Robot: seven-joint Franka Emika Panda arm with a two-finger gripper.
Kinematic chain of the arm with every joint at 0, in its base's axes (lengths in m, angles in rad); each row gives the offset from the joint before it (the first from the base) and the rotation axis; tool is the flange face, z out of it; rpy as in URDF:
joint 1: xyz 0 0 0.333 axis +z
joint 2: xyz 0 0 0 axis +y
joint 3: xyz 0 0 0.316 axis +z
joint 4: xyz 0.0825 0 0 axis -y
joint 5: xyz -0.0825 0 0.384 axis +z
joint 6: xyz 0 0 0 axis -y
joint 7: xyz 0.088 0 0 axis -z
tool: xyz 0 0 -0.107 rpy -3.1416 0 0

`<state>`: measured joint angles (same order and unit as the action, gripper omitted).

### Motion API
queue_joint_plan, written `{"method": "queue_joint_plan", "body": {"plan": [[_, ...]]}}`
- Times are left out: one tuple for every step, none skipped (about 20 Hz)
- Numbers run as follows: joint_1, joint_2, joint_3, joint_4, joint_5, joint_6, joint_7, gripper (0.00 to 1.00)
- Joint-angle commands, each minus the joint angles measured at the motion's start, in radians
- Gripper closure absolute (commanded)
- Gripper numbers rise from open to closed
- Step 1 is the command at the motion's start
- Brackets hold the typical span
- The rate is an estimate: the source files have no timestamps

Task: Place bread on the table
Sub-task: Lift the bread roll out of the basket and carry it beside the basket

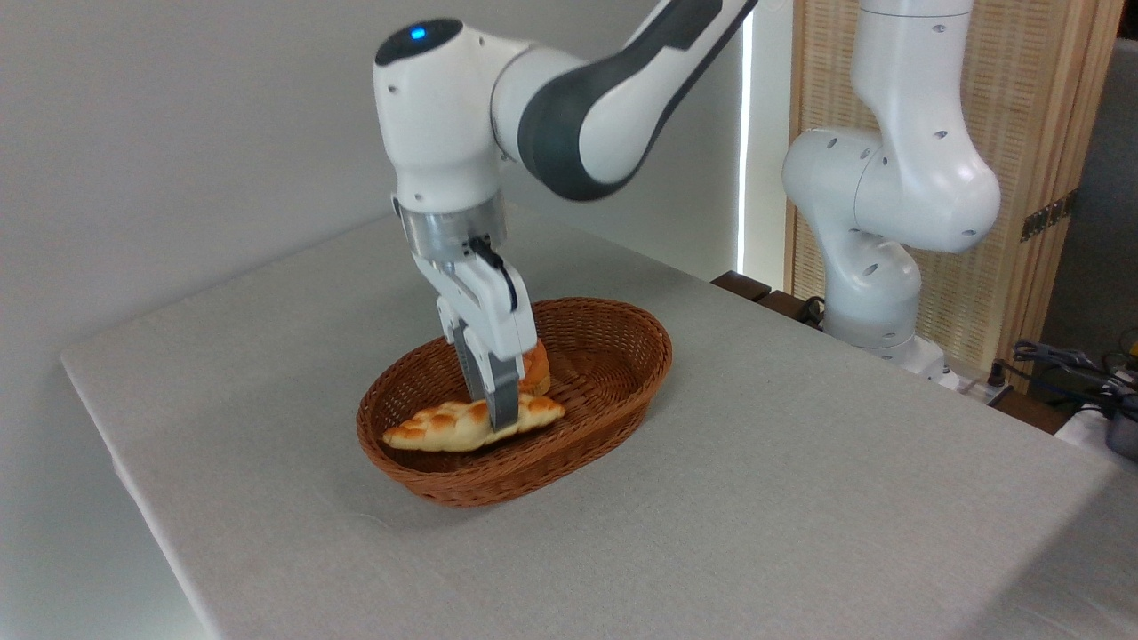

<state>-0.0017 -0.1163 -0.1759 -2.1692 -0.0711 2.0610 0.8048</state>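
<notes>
Pale cream dough with golden-brown toasted patches marks the bread (462,424), a long braided loaf with pointed ends. It is seen lying lengthwise inside the basket (613,418), near the front wall, with one tip directed to the left and the other to the right. The basket is made of brown woven wicker, oval in shape, and is set on the table (800,480) near its middle.

The loaf is straddled by the hand (500,425), which is lowered into the basket from above. One grey finger (500,396) is seen pressed against the near side of the loaf, right of its middle; the second finger is partly seen to the left of the first, on the far side of the loaf. The fingers appear to be closed on the bread, though the contact on the far side cannot be made out from this angle. The loaf looks to be at or just above the basket floor; which of the two cannot be told.

A small orange bun (537,369) is partly seen behind the hand, also inside the basket, just beside the loaf.

The table is covered with a plain light grey cloth. The white and dark grey arm (569,124) is bent over it from the upper right, and its white base (876,267) is mounted beyond the table's far right edge. A wooden slatted screen (1031,133) is placed behind the base, and some cables (1058,364) are seen at the right border.
</notes>
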Motion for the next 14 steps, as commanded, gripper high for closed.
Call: {"method": "queue_joint_plan", "body": {"plan": [[0.002,-0.019,0.016,0.156,0.001,-0.22,0.031,1.0],[0.002,-0.019,0.028,0.179,-0.002,-0.254,0.042,1.0],[0.002,-0.02,0.036,0.198,-0.006,-0.277,0.047,1.0],[0.002,-0.02,0.044,0.213,-0.006,-0.301,0.053,1.0],[0.002,-0.022,0.064,0.225,-0.004,-0.315,0.062,1.0],[0.002,-0.023,0.084,0.233,-0.003,-0.326,0.068,1.0],[0.002,-0.025,0.105,0.236,-0.001,-0.334,0.077,1.0],[0.002,-0.025,0.133,0.236,0.002,-0.335,0.097,1.0],[0.002,-0.025,0.174,0.235,0.004,-0.337,0.135,1.0],[0.002,-0.025,0.218,0.235,0.002,-0.338,0.184,1.0],[0.0,-0.025,0.251,0.235,0.002,-0.338,0.227,1.0],[0.0,-0.025,0.292,0.235,0.002,-0.337,0.259,1.0],[0.0,-0.026,0.324,0.235,0.002,-0.338,0.283,1.0],[0.0,-0.025,0.34,0.23,0.004,-0.337,0.301,1.0]]}}
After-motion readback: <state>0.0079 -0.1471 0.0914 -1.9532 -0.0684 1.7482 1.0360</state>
